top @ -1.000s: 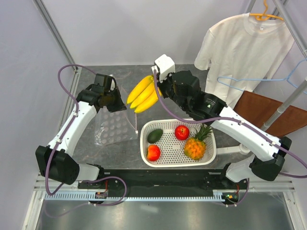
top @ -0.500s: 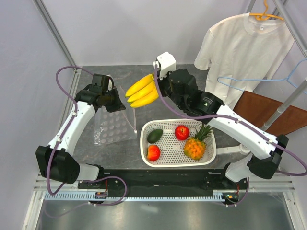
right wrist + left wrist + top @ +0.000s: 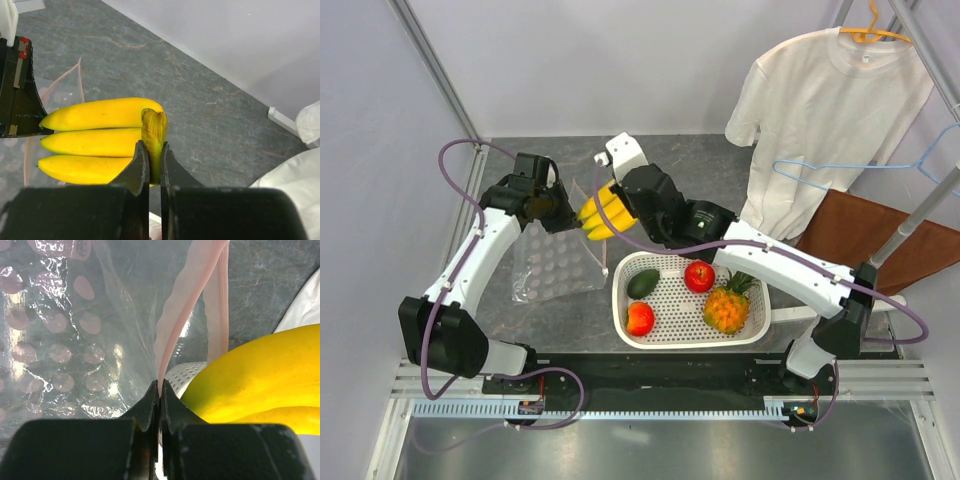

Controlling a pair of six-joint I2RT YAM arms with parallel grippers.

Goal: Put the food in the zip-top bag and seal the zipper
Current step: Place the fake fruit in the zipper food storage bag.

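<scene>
The clear zip-top bag (image 3: 560,262) lies on the grey table at the left. Its mouth edge is lifted, and my left gripper (image 3: 555,208) is shut on the pinkish-red zipper (image 3: 172,325). My right gripper (image 3: 620,203) is shut on the stem of the yellow banana bunch (image 3: 596,217) and holds it right beside the raised mouth. In the right wrist view the bananas (image 3: 95,130) point left toward the left gripper's fingers (image 3: 17,85). A red apple (image 3: 699,276), pineapple (image 3: 728,305), avocado (image 3: 642,283) and red-orange fruit (image 3: 640,318) lie in the white basket (image 3: 760,325).
The basket stands just right of the bag, under the right arm. A white T-shirt (image 3: 830,100) and hangers (image 3: 920,165) hang at the back right over a brown board (image 3: 870,235). A metal frame post (image 3: 435,65) runs along the left side.
The right arm has carried the banana bunch left and down, from above the table's back to the bag's mouth beside the left gripper. The left gripper has kept its hold.
</scene>
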